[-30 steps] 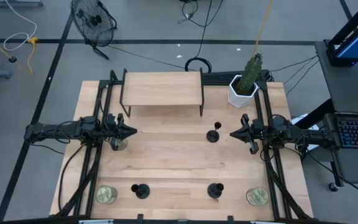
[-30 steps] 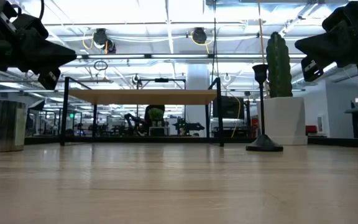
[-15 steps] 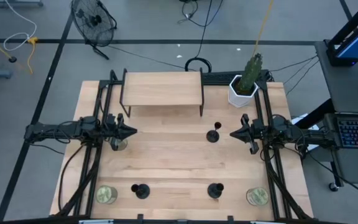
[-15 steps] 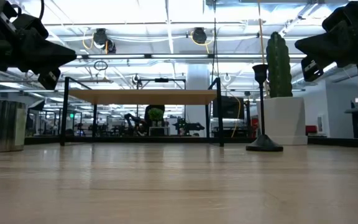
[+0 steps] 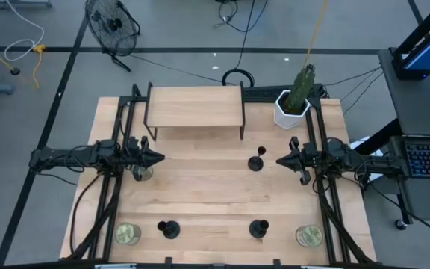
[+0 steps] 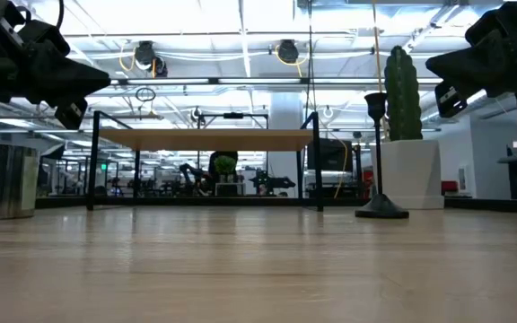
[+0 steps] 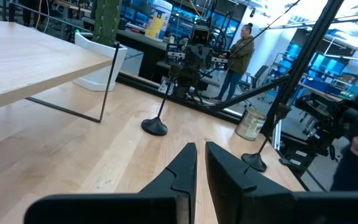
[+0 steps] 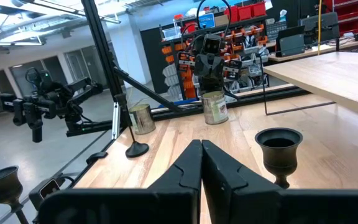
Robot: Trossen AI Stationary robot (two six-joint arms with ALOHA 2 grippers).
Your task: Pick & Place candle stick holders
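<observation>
Your work surface is a pale wooden table (image 5: 200,187) with grain running side to side. A low wooden riser shelf (image 5: 195,106) on thin black legs sits at the far edge, left of centre. At the far right corner stands a white pot holding a green cactus (image 5: 293,104). Black rail frames run along both side edges.

The room beyond the table has a grey floor with a floor fan (image 5: 111,24) and loose cables. A desk with a keyboard (image 5: 428,161) sits off the right side. The left wrist view shows a person (image 7: 237,53) standing at the benches past the table.

There are three candle stick holders, all black metal, each with a flat round base, a thin stem and a small cup. All are upright. One (image 5: 256,161) stands right of the table's centre, near the right gripper. The other two (image 5: 169,228) (image 5: 258,228) stand along the near edge, well apart. A metal tin can (image 5: 128,234) sits near the near left corner and another (image 5: 309,236) near the near right corner. A third (image 5: 142,172) sits at the left edge under the left gripper.

The left gripper (image 5: 159,158) hovers over the left edge with its fingers almost together, holding nothing. The right gripper (image 5: 278,160) hovers at the right edge, clenched on nothing.
</observation>
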